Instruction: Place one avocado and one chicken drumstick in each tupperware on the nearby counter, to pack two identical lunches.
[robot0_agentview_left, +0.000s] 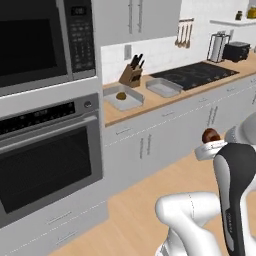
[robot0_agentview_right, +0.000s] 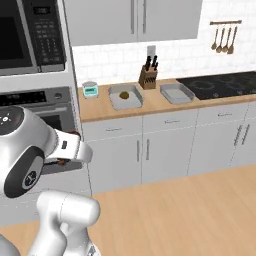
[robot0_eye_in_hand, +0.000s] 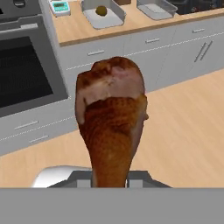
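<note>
Long light-brown bench (robot0_agentview_right: 165, 107) across the back wall, over pale grey cabinet fronts (robot0_agentview_right: 165, 145), at 12 o'clock from the robot. Built-in oven (robot0_agentview_left: 47, 150) with a microwave (robot0_agentview_left: 40, 42) above it, at 9 o'clock of the bench in the left base view. Black cooktop (robot0_agentview_right: 220, 85) set into the bench toward 3 o'clock.

Two alike light-grey trays on the bench, apart from each other: near tray (robot0_agentview_right: 125, 97) at 10 o'clock of the far tray (robot0_agentview_right: 177, 93). Knife block (robot0_agentview_right: 148, 77) upright between them, back against the wall. White scale (robot0_agentview_right: 90, 89) with a teal display at 9 o'clock of the near tray.

One olive-brown avocado (robot0_eye_in_hand: 101, 10) inside the near tray, away from its rim. Far tray bare inside.

Held well short of the bench, above the wooden floor (robot0_agentview_right: 190, 210): reddish-brown drumstick (robot0_eye_in_hand: 111, 113), thick end pointing away from the hand, thin end down between the fingers. Gripper (robot0_eye_in_hand: 109, 181) narrow, clamped on the drumstick's thin end; in the left base view the drumstick's dark rounded end peeking past the white wrist at 12 o'clock.
</note>
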